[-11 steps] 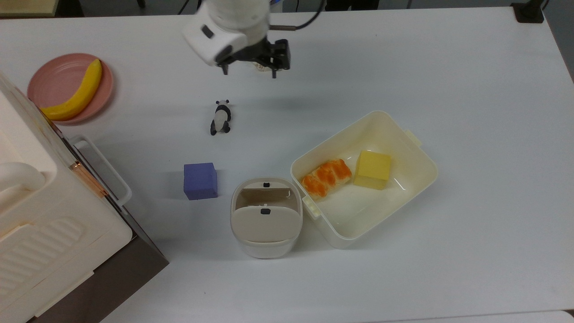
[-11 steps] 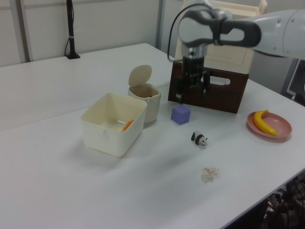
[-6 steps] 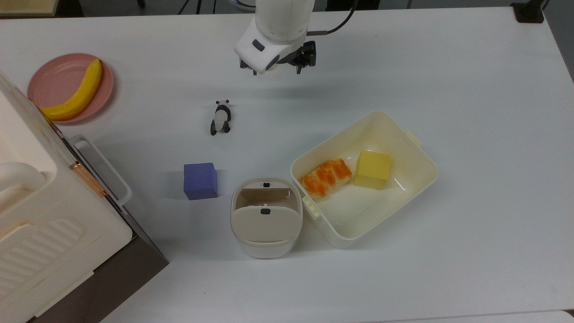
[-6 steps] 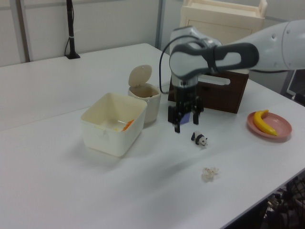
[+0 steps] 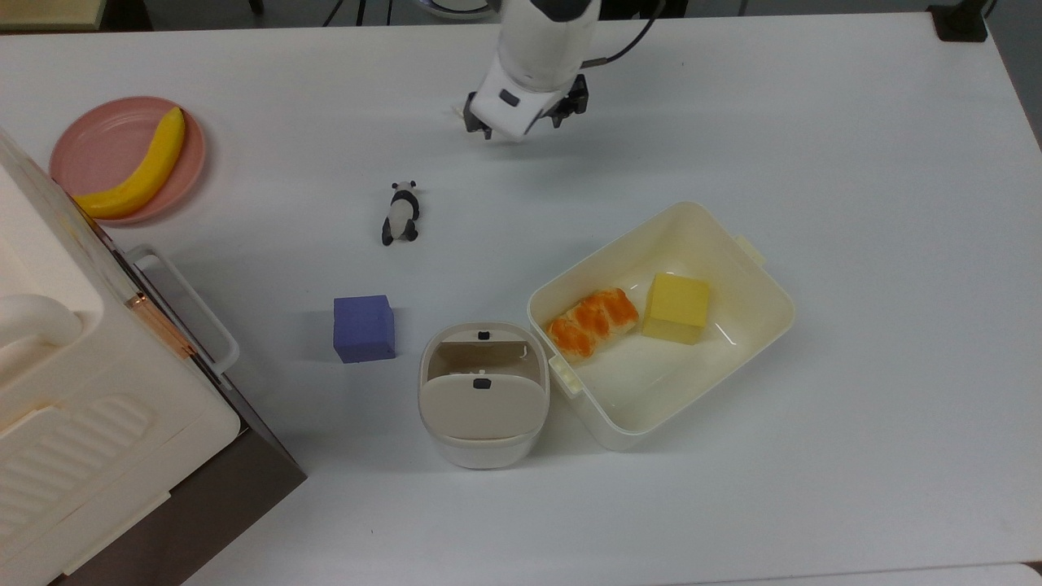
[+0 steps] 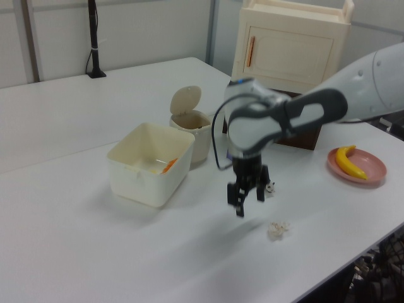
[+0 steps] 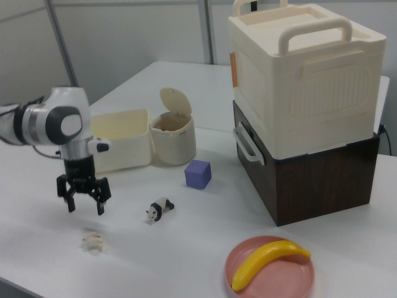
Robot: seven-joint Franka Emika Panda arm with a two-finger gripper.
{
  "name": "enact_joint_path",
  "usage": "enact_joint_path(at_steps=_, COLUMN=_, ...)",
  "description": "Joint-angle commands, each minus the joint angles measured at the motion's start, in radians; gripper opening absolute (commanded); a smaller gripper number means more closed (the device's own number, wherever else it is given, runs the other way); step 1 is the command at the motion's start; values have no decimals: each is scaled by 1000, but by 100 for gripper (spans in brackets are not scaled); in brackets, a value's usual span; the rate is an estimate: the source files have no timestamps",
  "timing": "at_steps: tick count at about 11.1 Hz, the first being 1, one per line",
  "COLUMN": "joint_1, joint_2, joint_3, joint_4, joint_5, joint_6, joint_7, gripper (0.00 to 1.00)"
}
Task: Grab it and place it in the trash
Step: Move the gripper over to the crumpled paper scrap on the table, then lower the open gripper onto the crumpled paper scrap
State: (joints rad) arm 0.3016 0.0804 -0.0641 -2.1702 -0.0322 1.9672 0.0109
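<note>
Spread wide and holding nothing, my gripper [image 7: 84,197] hangs above the table [image 5: 855,122] with both fingers pointing straight down. In the right view it sits just above and slightly behind the paper wad [image 7: 93,241], which lies loose on the bare tabletop at about five o'clock from my fingertips. In the left view the wad [image 6: 277,229] is at roughly four o'clock from the gripper [image 6: 247,198], near but not touching.

I judge the jaws are held apart so they can straddle the lumpy paper once I am over it; I am not yet lined up with it and not yet low enough.

My wrist is vertical, the forearm reaching out nearly level from the left view's right and bending down at the last joint.

The trash bin [image 5: 483,395] stands with its flap lid [image 6: 185,99] tipped up and its mouth open, pressed against the cream food box [image 5: 757,268], so the drop looks ready to receive. The panda figurine [image 7: 159,209] lies near the wad, at about two o'clock from it in the right view, and I should keep my fingers off it.
</note>
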Motion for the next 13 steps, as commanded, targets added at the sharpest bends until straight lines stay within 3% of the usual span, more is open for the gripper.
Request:
enact_joint_path(at_steps=1, joint_1=48, joint_2=-48, joint_3=-6, joint_4=-150, joint_5=-55, joint_6=125, joint_7=-6, gripper=98)
enact_joint_path(at_steps=4, joint_1=47, joint_2=-45, joint_3=-6, joint_4=-178, joint_5=-103, joint_6=131, joint_7=-17, gripper=92)
enact_joint_path(at_steps=11, joint_1=-10, joint_2=-48, joint_3=-11, joint_4=-180, joint_5=-132, joint_6=108, joint_7=-155, gripper=88)
enact_joint_path(at_steps=13, joint_1=-18, joint_2=-50, joint_3=-11, joint_4=-180, joint_5=-138, joint_6=78, joint_7=-202, gripper=79)
